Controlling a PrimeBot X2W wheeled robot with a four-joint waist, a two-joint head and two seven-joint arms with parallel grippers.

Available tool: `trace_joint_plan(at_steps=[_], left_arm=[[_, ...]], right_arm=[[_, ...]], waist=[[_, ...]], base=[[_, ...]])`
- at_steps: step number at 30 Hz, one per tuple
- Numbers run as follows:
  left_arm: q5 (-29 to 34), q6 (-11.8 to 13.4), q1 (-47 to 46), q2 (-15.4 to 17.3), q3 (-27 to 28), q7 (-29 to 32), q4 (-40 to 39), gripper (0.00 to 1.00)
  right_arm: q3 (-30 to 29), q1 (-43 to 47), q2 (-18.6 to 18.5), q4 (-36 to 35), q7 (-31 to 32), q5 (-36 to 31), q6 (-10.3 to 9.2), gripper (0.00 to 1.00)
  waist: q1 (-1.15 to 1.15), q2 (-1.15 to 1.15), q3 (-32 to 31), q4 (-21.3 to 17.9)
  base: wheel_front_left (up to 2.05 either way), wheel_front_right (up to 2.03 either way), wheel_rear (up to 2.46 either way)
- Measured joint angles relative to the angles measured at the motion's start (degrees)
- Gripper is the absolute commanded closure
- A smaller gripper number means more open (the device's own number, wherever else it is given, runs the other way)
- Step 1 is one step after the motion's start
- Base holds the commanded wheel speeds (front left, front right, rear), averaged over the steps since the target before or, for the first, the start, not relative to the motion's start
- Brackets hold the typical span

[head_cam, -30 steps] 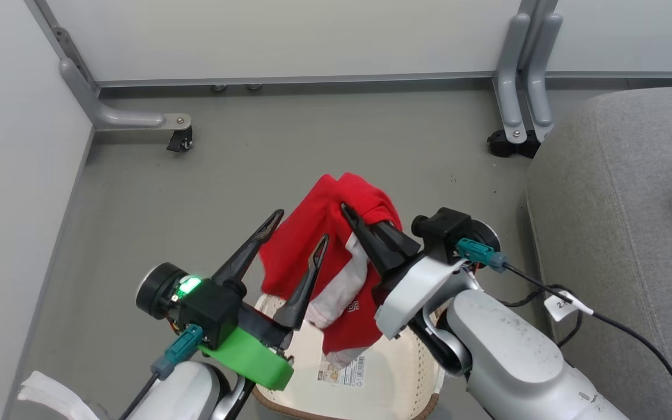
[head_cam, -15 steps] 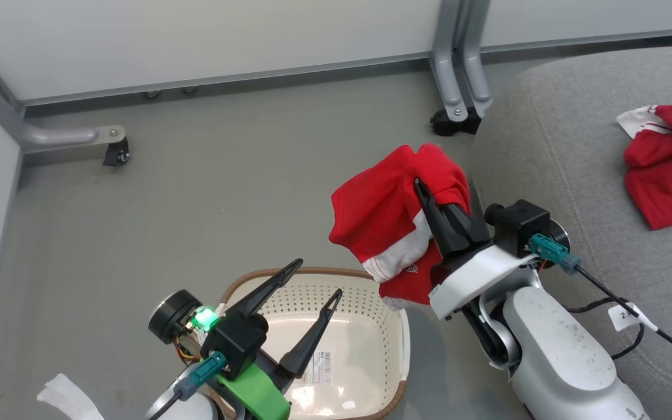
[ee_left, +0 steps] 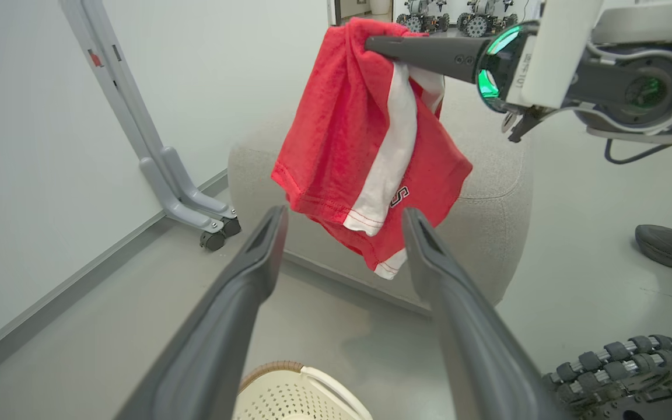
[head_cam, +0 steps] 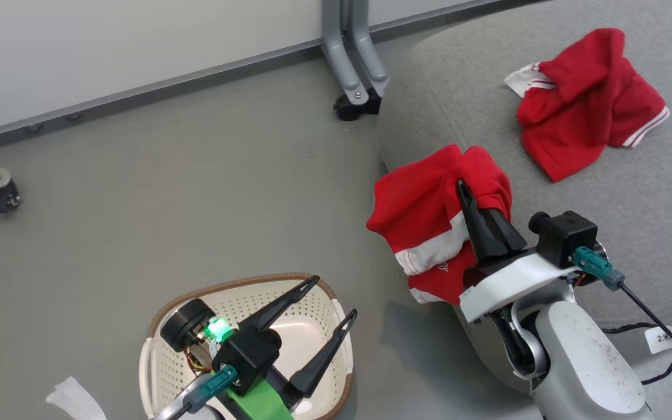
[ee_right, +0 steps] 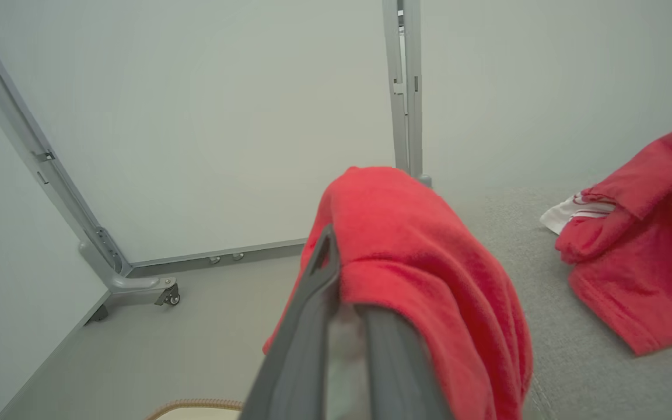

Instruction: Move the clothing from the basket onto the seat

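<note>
Head view: held garment (head_cam: 429,216) is hanging from the right tool (head_cam: 462,189), now clear of the basket (head_cam: 242,281). A second ago it was dangling right over it. The whole frame is shifting too, so the camera is turning toward the seat (head_cam: 633,192). Garment is hovering at the seat's near-left edge, partly over the floor (head_cam: 196,175), not yet resting on the cushion. Right tool is clamping a bunched fold at the top. Long axis is running vertical: pinch up, hem and white stripe pointing down. Second garment (head_cam: 587,105) is already lying far right on the seat. Left tool (head_cam: 333,297) is spread wide, gripping nothing, over the basket, which is looking empty where visible. My read: carrying it further over the seat and the drop remaining.
</note>
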Motion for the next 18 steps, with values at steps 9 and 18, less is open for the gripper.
trace_joint_plan(at_steps=[9,18], left_arm=[[-0.87,0.15,-0.10,0.60,-0.53,1.01,-1.94,0.00],[-0.92,0.35,-2.21,2.05,-0.11,2.67,-5.21,0.00]], right_arm=[[-3.87,1.66,0.56,-2.32,0.55,-0.36,0.01,1.00],[-9.13,-2.97,0.97,-2.49,-0.54,-0.07,0.00,1.00]], waist=[[0.00,0.00,1.60,-6.50],[0.00,0.00,5.85,-8.64]], base=[[0.00,0.00,0.00],[0.00,0.00,0.00]])
